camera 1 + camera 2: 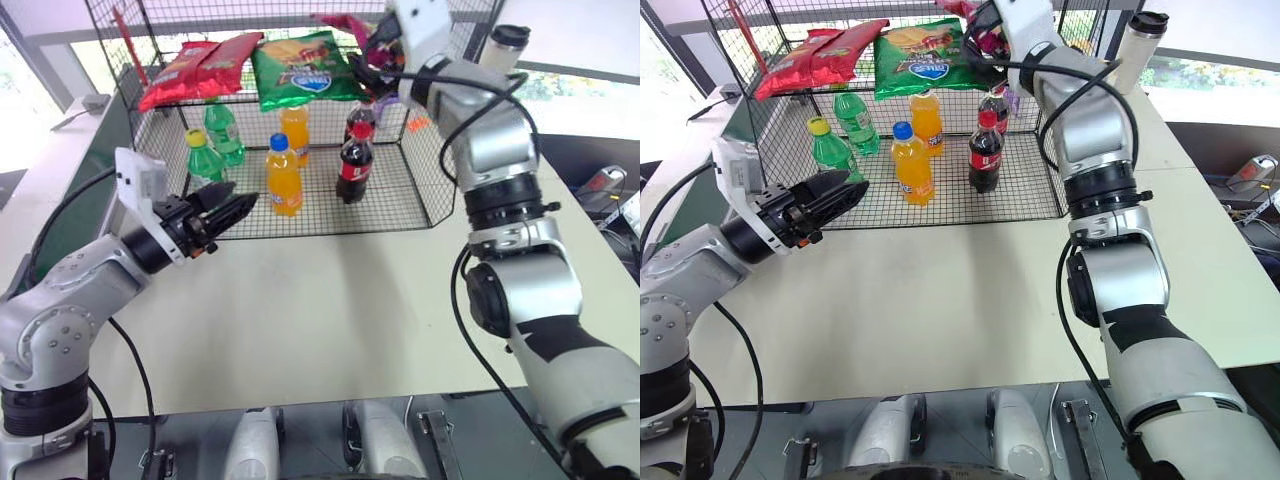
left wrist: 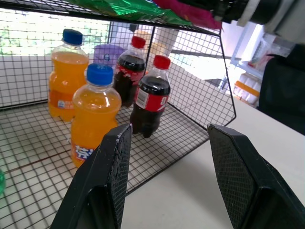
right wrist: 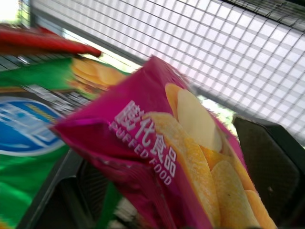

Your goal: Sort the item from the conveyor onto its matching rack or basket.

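The magenta-pink snack bag (image 3: 157,143) lies between the spread fingers of my right gripper (image 1: 378,58), at the right end of the black wire rack's (image 1: 425,190) upper tier. Its fingers stand wide apart beside the bag and do not pinch it. A green bag (image 1: 300,65) and red bags (image 1: 195,68) lie on that same tier to the left. My left gripper (image 1: 225,210) hovers open and empty over the table, just in front of the rack's lower tier. The dark-green conveyor (image 1: 100,160) runs along the rack's left side.
Green bottles (image 1: 215,135), orange bottles (image 2: 93,112) and cola bottles (image 2: 150,102) stand on the lower tier. A lidded cup (image 1: 510,40) stands behind the rack at the right. The white table (image 1: 330,310) spreads in front of the rack.
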{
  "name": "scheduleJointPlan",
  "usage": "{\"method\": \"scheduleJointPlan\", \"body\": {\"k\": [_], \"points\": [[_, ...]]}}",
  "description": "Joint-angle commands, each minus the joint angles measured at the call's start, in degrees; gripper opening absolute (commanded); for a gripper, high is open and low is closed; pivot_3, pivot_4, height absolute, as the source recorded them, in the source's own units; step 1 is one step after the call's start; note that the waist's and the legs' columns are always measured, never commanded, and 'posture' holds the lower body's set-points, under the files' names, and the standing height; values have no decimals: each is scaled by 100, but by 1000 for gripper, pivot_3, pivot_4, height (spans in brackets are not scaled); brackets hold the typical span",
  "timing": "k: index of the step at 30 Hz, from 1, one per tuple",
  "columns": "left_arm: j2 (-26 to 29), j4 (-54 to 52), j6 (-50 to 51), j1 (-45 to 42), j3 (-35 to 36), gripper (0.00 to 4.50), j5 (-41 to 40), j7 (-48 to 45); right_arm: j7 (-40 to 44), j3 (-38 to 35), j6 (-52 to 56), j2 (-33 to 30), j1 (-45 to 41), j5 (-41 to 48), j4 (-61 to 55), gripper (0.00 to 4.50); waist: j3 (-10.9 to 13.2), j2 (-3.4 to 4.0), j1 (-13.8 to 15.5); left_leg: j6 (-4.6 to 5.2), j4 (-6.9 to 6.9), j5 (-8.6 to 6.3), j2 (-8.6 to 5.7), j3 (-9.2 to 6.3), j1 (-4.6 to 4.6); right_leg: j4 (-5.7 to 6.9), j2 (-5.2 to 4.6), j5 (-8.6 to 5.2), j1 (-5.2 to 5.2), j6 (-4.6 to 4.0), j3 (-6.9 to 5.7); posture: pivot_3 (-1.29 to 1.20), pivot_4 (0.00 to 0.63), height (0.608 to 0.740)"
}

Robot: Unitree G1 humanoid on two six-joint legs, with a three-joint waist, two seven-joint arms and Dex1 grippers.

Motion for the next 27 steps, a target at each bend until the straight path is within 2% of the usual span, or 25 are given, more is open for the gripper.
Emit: {"method": "scheduleJointPlan", "body": {"k": [1, 9, 15, 17, 23, 27], "points": [[-33, -76, -193, -26, 22, 2620, 70, -52, 391, -349, 440, -121, -127, 549, -357, 3964, 0, 0, -6, 0, 0, 0, 0, 0, 0, 0, 0, 0, 0, 0, 0, 0, 150, 740], [-73, -46, -221, -23, -2, 2620, 158, -87, 579, -475, 693, 69, -71, 996, -394, 3964, 0, 0, -26, 0, -4, 0, 1, 0, 1, 1, 4, 0, -2, 0, 0, 0, 150, 740], [-90, -61, -224, 40, 43, 2620, 160, -70, 435, -180, 303, 85, -16, 678, -266, 3964, 0, 0, -10, 0, -3, 0, 1, 0, -1, 0, 3, 0, -3, 0, 0, 0, 150, 740], [-88, -57, -222, 44, 44, 2620, 164, -58, 305, -184, 162, 126, -64, 635, -112, 4493, 0, 0, -6, 0, -3, 0, 1, 0, -1, 0, 3, 0, -3, 0, 0, 0, 150, 740], [-99, -55, -222, 45, 30, 2620, 174, -31, 253, -171, -2, 130, -166, 604, 44, 4493, 0, 0, -14, 0, -3, 0, 1, 0, -1, 0, 3, 0, -4, 0, 0, 0, 150, 740], [-121, -67, -232, 70, 38, 2620, 190, 3, 510, -523, 170, 104, 43, 1138, -608, 4493, 1, 1, -12, 0, -4, 0, 1, 0, -2, 0, 3, 0, -4, 0, 0, 0, 150, 740]]}}
